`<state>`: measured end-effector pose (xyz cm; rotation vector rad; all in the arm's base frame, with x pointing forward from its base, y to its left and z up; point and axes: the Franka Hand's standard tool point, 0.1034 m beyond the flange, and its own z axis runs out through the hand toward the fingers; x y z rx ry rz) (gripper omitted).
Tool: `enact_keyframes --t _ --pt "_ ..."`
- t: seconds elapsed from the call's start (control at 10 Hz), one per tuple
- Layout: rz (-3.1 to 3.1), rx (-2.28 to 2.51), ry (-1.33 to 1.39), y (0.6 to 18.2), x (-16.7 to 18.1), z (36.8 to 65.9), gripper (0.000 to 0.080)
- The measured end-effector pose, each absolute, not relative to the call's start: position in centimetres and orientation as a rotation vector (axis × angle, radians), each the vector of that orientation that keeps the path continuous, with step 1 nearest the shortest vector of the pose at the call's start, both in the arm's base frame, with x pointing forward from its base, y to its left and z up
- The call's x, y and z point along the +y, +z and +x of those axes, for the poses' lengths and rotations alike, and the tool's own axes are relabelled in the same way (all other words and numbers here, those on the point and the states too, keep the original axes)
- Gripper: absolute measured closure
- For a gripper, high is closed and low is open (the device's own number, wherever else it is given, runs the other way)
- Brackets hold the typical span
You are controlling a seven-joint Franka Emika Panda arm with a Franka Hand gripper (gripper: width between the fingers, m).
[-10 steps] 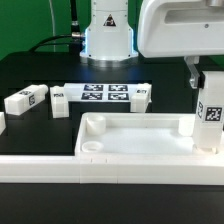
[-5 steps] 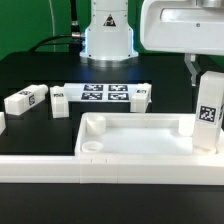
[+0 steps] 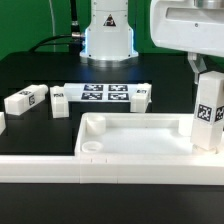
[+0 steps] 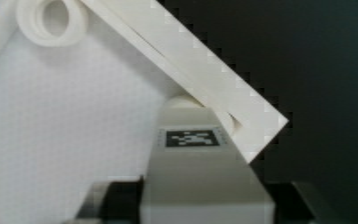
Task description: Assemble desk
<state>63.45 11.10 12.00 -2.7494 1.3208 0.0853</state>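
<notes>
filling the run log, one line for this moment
leg upright at desk top corner | pincer straddling leg, grip unclear

This is a robotics lab test cell, not a home or a shop. A matte black counter point(image 3: 40, 75) stands before a plain green backdrop point(image 3: 25, 20), with the white base of a robot arm point(image 3: 108, 35) at its far edge. A marker board point(image 3: 105, 93) lies flat on the counter. A loose desk leg point(image 3: 25, 100) at the exterior view's left carries a printed tag. White border rails point(image 3: 40, 168) fence the near edge.
</notes>
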Motion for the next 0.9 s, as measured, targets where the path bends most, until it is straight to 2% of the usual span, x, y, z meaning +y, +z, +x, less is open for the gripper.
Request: enact_keyframes --t 0.1,0.2,0.3,0.9 --pt "-2.757 1.303 0.085 11.99 11.15 63.44 0.0291" --pt "-2.800 1.214 0.084 12.03 11.17 63.41 0.0291" --pt "-2.843 1.104 0.081 12.14 11.29 63.44 0.0180" --pt "-3.015 0.410 0.046 12.02 11.21 63.41 0.0151"
